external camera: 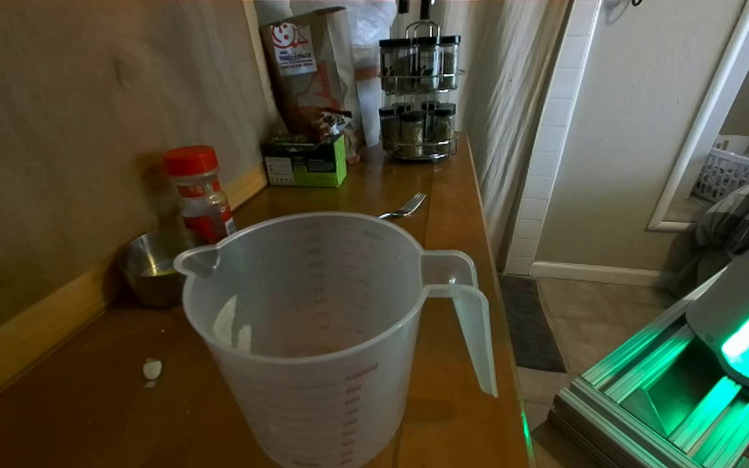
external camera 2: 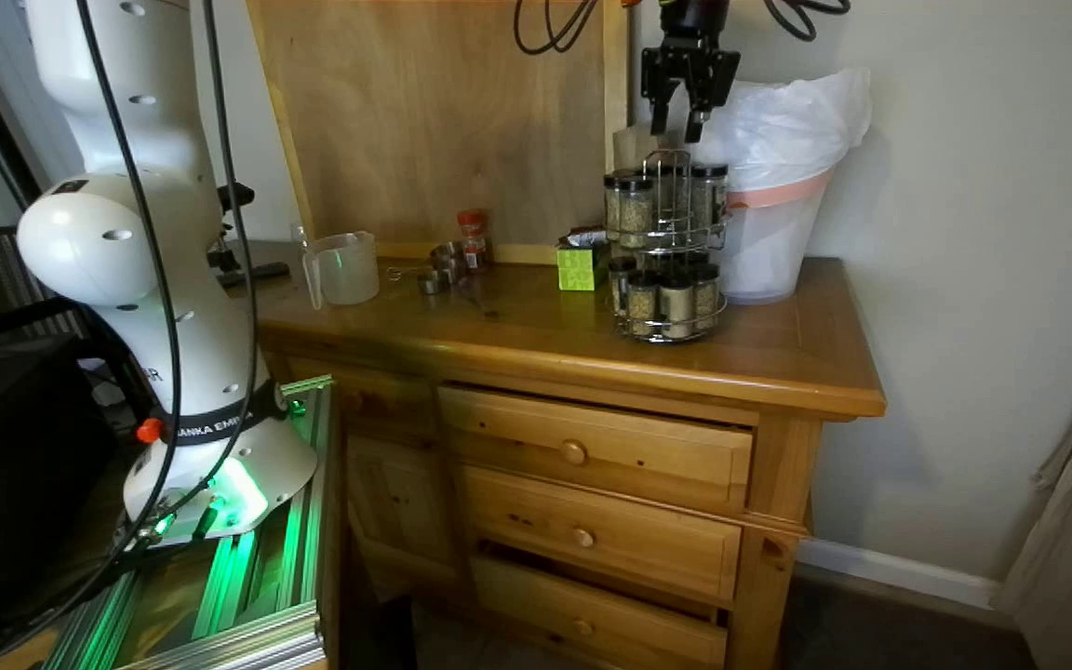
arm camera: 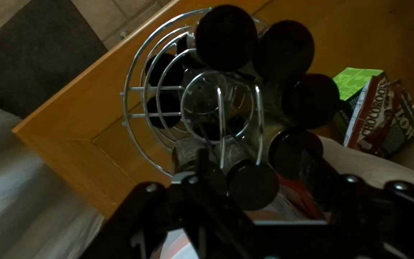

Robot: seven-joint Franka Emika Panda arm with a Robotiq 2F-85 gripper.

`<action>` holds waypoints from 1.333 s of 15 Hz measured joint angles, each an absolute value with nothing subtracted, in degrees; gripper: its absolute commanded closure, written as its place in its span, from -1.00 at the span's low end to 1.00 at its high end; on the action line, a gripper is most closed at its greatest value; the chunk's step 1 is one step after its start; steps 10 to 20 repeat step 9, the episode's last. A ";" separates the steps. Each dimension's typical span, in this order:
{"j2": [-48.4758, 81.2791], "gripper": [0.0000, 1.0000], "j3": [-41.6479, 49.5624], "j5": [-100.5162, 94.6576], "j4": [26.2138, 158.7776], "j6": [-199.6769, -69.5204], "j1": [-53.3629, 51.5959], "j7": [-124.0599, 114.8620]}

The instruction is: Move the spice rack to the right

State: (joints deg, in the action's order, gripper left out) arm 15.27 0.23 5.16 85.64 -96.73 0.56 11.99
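The spice rack is a round two-tier chrome wire carousel of small glass jars with dark lids and a wire loop handle on top. It stands upright on the dresser's far part in both exterior views (external camera: pixel 421 84) (external camera 2: pixel 662 237), and from above in the wrist view (arm camera: pixel 226 37). One stretch of its upper ring holds no jar. My gripper (external camera 2: pixel 676 132) hangs just above the rack, fingers pointing down. Its fingertips also show at the top edge of an exterior view (external camera: pixel 414 8). In the wrist view, the gripper (arm camera: pixel 253 156) is open, with the handle loop ahead of it and nothing gripped.
A green box (external camera 2: pixel 577 268) and paper bag (external camera: pixel 313 71) stand close beside the rack. A white-bagged bin (external camera 2: pixel 769 233) is behind it. A measuring jug (external camera: pixel 309 390), red-lidded jar (external camera: pixel 199 192), metal cup (external camera: pixel 153 279) and fork (external camera: pixel 407 207) are farther along. The dresser edge (external camera 2: pixel 592 363) runs in front.
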 measured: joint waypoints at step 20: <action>10.48 -1.00 -0.05 -1.27 84.24 -96.75 -1.60 6.57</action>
